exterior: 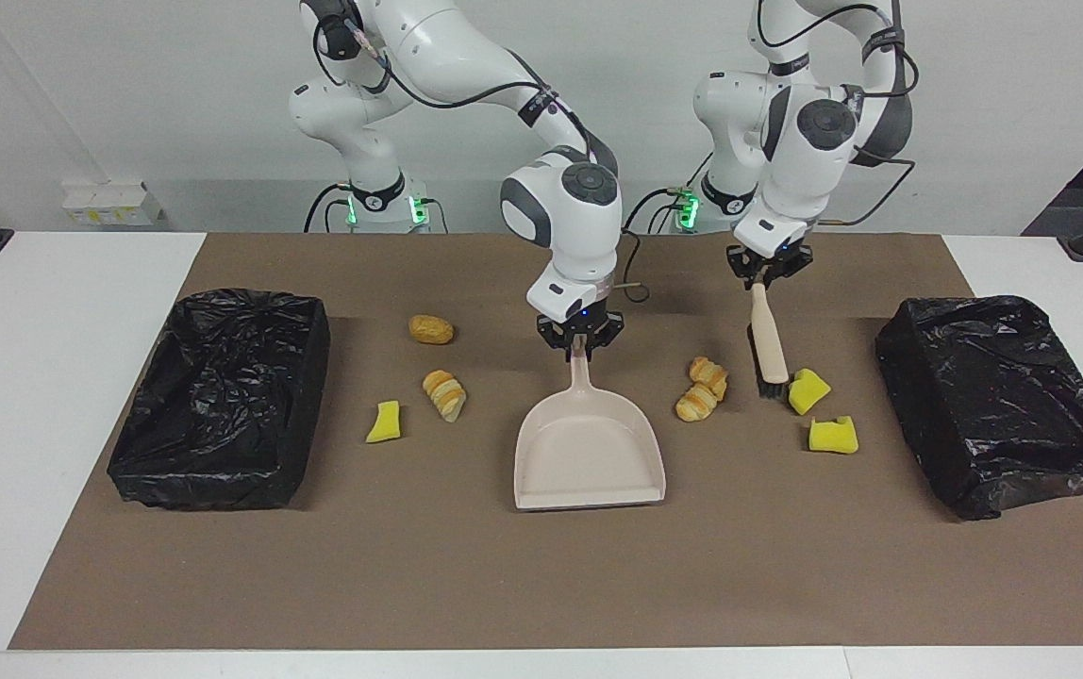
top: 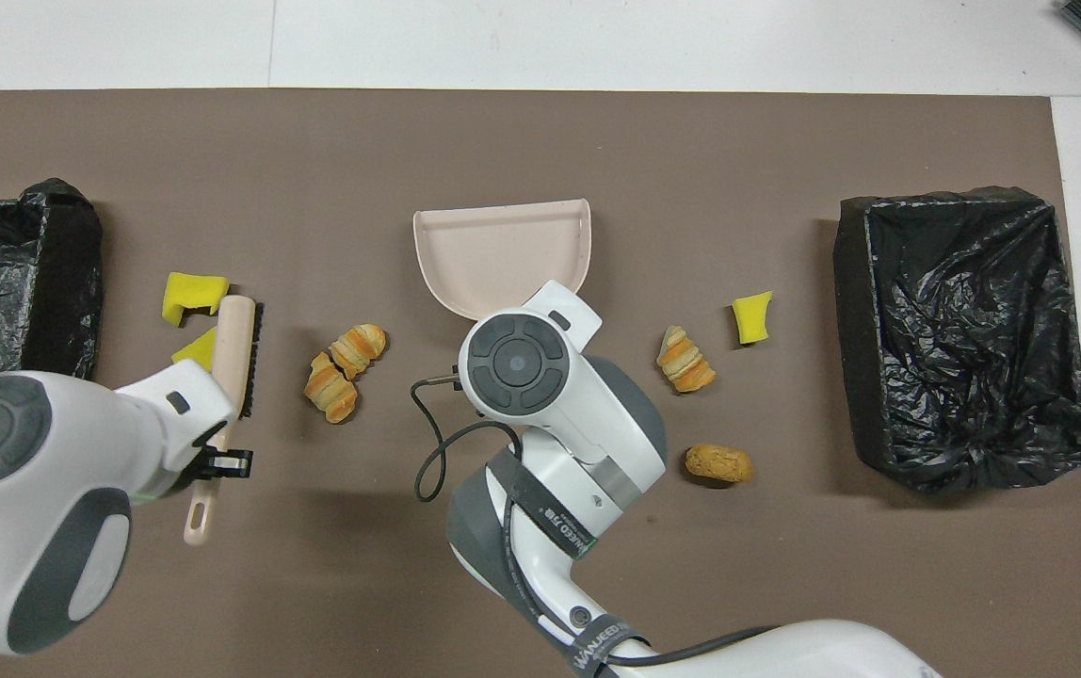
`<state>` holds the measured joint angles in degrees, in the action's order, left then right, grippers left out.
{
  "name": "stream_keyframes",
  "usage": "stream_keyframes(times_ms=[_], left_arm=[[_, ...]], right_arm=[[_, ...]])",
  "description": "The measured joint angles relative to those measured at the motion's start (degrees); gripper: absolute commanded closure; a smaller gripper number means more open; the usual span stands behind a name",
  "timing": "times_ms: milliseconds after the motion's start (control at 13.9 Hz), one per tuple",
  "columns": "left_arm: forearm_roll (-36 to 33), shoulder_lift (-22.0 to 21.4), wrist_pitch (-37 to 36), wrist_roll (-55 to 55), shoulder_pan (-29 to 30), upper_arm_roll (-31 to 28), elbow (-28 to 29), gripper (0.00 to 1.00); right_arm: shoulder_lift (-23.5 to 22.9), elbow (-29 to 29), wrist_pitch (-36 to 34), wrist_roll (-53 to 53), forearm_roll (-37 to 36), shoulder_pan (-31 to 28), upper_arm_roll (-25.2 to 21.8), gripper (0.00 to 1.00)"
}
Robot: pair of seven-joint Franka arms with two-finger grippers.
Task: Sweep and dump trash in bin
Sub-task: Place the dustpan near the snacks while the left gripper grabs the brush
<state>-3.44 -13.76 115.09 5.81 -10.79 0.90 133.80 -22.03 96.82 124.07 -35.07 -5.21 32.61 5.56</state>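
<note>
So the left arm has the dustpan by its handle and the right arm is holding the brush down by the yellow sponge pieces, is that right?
No, the arms are swapped. In the facing view the right gripper holds the dustpan by its handle, and the left gripper holds the brush by the yellow sponge pieces.

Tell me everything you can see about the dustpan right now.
The dustpan is pale pink, plastic-looking, with a wide flat tray, low side walls and a slim straight handle. It looks empty. It sits mid-mat, handle toward the robots, open mouth facing away from them. The right gripper is shut on the handle's end. None of the trash touches it; the croissant pieces lie apart, on both sides of it.
</note>
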Motion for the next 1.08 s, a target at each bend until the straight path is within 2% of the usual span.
stream_keyframes(times_ms=[144,288,575,863,1078], left_arm=[[0.0,4.4,1.6,-6.2,5.0,-0.1,-4.3,1.00],[-0.1,7.7,5.1,-10.7,9.2,-0.2,-5.9,1.00],[-0.1,14.4,7.4,-13.0,16.5,-0.3,-10.4,1.00],[-0.1,16.7,7.1,-13.2,17.7,0.4,-10.1,1.00],[1.7,16.7,6.6,-12.6,16.7,1.3,-8.5,1.00]], right_arm=[[2.5,0.0,-0.6,7.9,0.0,-1.5,0.0,1.00],[4.0,0.1,-2.4,16.8,0.0,-2.4,0.0,1.00],[5.2,0.1,-7.8,32.8,0.0,-4.0,0.0,1.00],[6.7,0.2,-13.9,49.4,0.0,-5.2,0.0,1.00],[6.9,0.9,-14.5,59.4,-0.2,-5.9,0.0,1.00]])
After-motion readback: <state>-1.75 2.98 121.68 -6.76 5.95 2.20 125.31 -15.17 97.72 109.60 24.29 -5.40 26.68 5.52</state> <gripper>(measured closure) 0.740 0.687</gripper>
